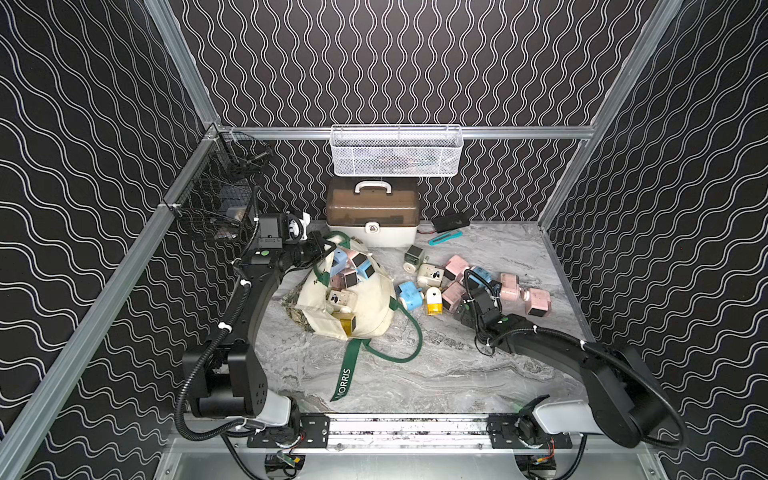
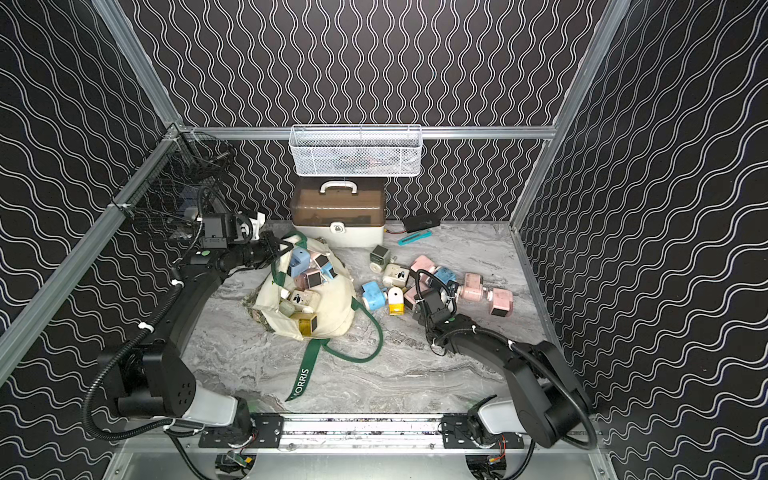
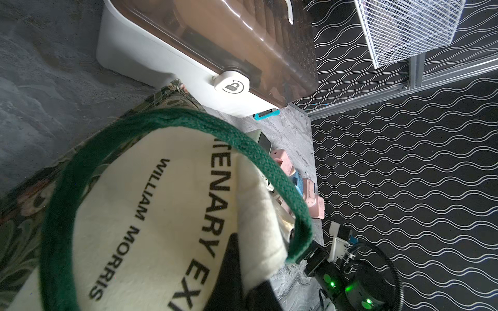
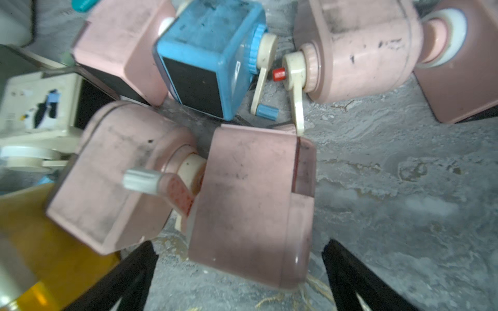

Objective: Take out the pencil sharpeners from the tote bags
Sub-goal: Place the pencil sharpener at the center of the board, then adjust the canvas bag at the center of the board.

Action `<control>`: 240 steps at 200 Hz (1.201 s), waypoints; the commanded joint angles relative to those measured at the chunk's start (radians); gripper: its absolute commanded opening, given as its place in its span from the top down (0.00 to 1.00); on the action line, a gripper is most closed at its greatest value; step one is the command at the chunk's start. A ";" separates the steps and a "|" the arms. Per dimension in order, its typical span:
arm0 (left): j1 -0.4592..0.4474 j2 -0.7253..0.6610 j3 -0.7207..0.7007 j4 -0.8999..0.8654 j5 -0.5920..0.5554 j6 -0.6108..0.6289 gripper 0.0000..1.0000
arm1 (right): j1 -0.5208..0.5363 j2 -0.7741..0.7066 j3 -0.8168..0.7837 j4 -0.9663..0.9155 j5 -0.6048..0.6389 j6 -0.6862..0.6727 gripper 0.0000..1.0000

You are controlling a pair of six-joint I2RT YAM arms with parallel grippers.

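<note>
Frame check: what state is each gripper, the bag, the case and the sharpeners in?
tote bag: lying down, mouth open, sharpeners inside.
left gripper: shut on tote bag's rim.
right gripper: open, astride pink sharpener, not gripping.
plastic case: lid shut.
loose sharpeners: out on table.

A robot test cell in a lab, not a lived-in room. The booth is boxed in by aluminium framing (image 1: 519,132), and its walls (image 1: 415,62) carry a black wavy-line pattern (all three sides alike). A marble-look table (image 1: 436,374) fills the floor. The left arm (image 1: 253,299) and right arm (image 1: 552,345) are bolted to a mounting rail (image 1: 407,428) at its near edge. A white mesh basket (image 1: 397,151) and a black wire basket (image 1: 216,199) hang from the frame.
</note>
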 commanded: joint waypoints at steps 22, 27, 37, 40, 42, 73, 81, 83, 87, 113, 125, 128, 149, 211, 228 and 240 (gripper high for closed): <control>0.003 -0.012 -0.002 0.028 0.019 0.006 1.00 | 0.062 -0.169 -0.008 -0.085 0.010 -0.016 0.04; 0.002 -0.012 -0.001 0.028 0.019 0.006 1.00 | 0.076 -0.190 -0.008 -0.087 0.009 -0.020 0.04; 0.002 -0.012 -0.002 0.028 0.017 0.006 1.00 | 0.110 -0.229 -0.006 -0.082 0.005 -0.035 0.05; 0.002 -0.013 -0.002 0.028 0.017 0.006 1.00 | 0.122 -0.240 -0.005 -0.081 0.005 -0.039 0.05; 0.003 -0.012 -0.002 0.028 0.018 0.006 1.00 | 0.131 -0.247 -0.004 -0.080 0.006 -0.043 0.05; 0.002 -0.011 0.000 0.024 0.019 0.008 1.00 | 0.279 -0.302 0.074 -0.107 0.009 -0.092 0.08; 0.003 -0.012 0.000 0.027 0.018 0.006 1.00 | 0.323 -0.301 0.100 -0.104 0.003 -0.110 0.09; 0.002 -0.011 -0.001 0.028 0.019 0.007 1.00 | 0.334 -0.299 0.104 -0.103 0.001 -0.115 0.09; 0.002 -0.011 -0.001 0.027 0.019 0.006 1.00 | 0.354 -0.295 0.113 -0.097 -0.003 -0.125 0.09; 0.003 -0.011 0.000 0.027 0.019 0.006 1.00 | 0.474 -0.255 0.171 -0.037 -0.056 -0.190 0.11; 0.002 -0.012 -0.001 0.027 0.020 0.006 1.00 | 0.520 -0.224 0.195 -0.003 -0.092 -0.230 0.12; 0.002 -0.012 -0.002 0.028 0.020 0.007 1.00 | 0.532 -0.215 0.202 0.005 -0.099 -0.238 0.12; 0.002 -0.014 -0.003 0.024 0.017 0.010 1.00 | 0.592 -0.152 0.240 0.059 -0.158 -0.294 0.13; 0.002 -0.012 -0.004 0.042 0.059 0.009 1.00 | 0.668 0.112 0.358 0.164 -0.235 -0.377 0.15; 0.002 -0.013 -0.006 0.048 0.065 0.009 1.00 | 0.667 0.199 0.416 0.144 -0.234 -0.369 0.17; 0.002 -0.011 -0.005 0.047 0.065 0.009 1.00 | 0.665 0.261 0.456 0.128 -0.223 -0.366 0.18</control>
